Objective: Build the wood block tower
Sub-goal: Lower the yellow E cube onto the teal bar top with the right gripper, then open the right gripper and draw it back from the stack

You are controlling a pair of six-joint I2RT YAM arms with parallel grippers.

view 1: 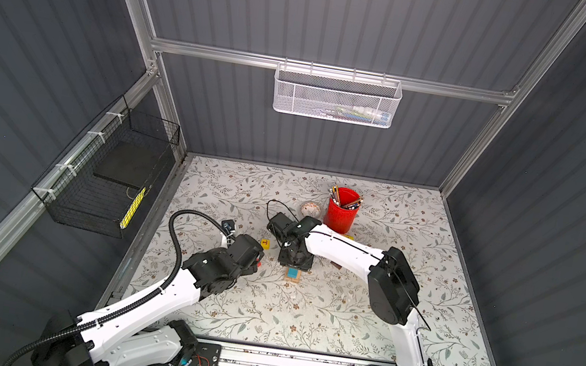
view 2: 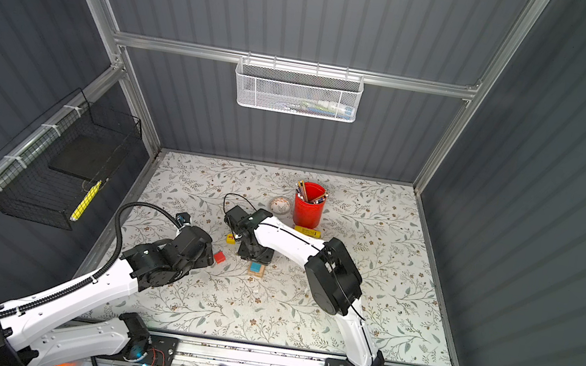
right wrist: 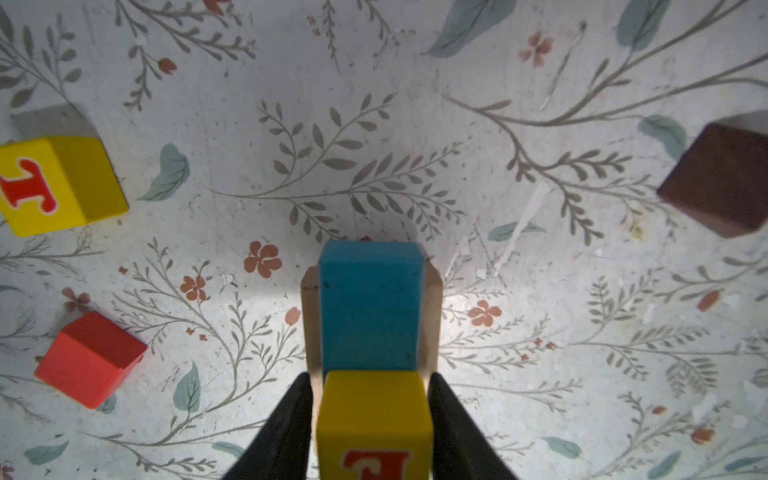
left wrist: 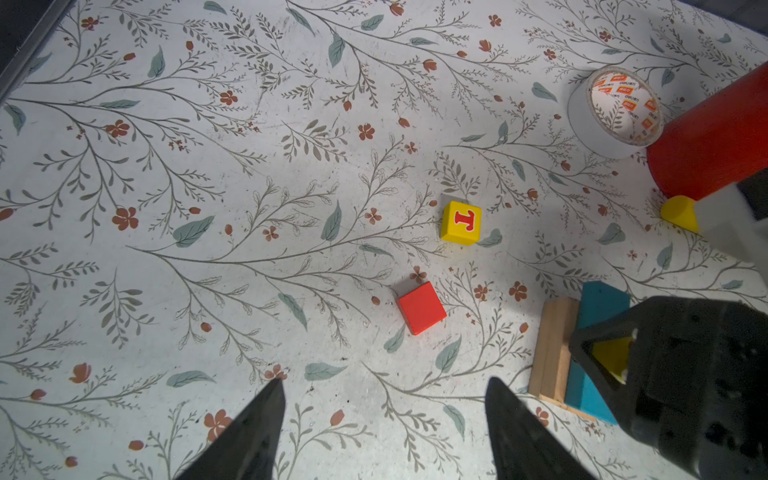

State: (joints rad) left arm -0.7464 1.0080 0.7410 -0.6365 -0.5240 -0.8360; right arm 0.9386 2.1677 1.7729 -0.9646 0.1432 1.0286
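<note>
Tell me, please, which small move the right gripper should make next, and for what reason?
Probably open the right gripper wider and lift it straight up. The yellow lettered cube already seems to sit on the teal bar, above the tan bars, with the fingers close on both sides; a sideways move could knock it off.

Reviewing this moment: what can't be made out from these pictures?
- Tan bars: count unclear; the teal bar covers them in the right wrist view, the right end effector elsewhere.
- Stacked yellow cube: letter cut by that view's bottom edge; whether the fingers touch it is unclear.
- Brown piece: shape cut by the same view's edge.
- Basket contents: too small behind mesh in both top views.
</note>
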